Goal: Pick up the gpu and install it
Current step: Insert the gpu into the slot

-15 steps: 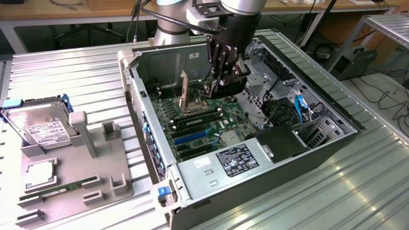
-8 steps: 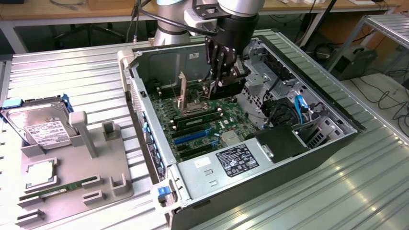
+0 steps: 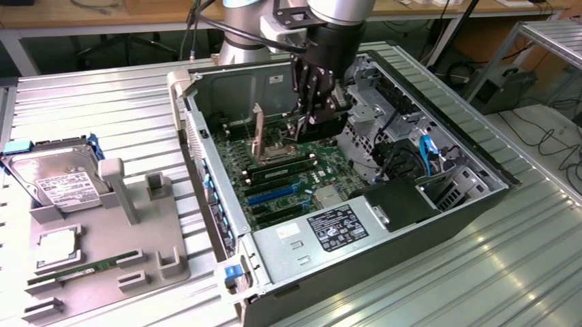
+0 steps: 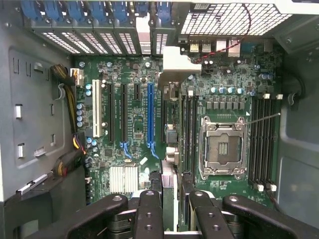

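Note:
The gpu (image 4: 170, 134) is a thin dark card seen edge-on in the wrist view, with its pale metal end bracket (image 4: 175, 60) toward the case's slotted rear wall. My gripper (image 4: 173, 199) is shut on the card, one black finger (image 4: 148, 204) on each side. The card hangs over the green motherboard (image 4: 134, 129), beside the blue expansion slot (image 4: 150, 112) and over a black slot; whether it touches the slot I cannot tell. In the exterior view the gripper (image 3: 318, 109) reaches down into the open computer case (image 3: 218, 225), and the gpu (image 3: 323, 126) shows as a dark shape beneath it.
An open CPU socket (image 4: 222, 149) and RAM slots (image 4: 261, 144) lie beside the card. Outside the case, a grey fixture (image 3: 136, 272) holds a hard drive (image 3: 59, 180), a CPU chip (image 3: 56, 245) and a green RAM stick (image 3: 86, 267). The power supply (image 3: 337, 225) fills the case's near end.

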{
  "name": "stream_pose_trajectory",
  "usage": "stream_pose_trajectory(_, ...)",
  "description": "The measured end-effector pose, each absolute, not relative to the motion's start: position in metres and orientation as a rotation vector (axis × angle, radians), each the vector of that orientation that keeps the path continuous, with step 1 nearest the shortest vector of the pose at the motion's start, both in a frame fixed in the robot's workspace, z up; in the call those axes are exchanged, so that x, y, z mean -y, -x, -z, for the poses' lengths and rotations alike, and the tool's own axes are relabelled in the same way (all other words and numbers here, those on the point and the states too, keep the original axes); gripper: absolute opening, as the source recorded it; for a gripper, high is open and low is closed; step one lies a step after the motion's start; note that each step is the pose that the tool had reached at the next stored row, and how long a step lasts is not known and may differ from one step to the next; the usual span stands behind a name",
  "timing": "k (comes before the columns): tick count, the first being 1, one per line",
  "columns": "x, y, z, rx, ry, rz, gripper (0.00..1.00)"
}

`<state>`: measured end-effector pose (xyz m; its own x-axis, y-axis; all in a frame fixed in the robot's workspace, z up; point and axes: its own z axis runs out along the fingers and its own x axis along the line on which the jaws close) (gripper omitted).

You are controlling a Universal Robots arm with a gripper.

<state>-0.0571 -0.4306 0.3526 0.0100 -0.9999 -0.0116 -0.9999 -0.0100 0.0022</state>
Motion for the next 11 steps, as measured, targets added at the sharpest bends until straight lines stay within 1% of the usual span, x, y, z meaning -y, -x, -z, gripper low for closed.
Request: stream_pose_trajectory(11,0.4306,0.0624,-0.3488,-2.206,2.228,-0.015,0.26)
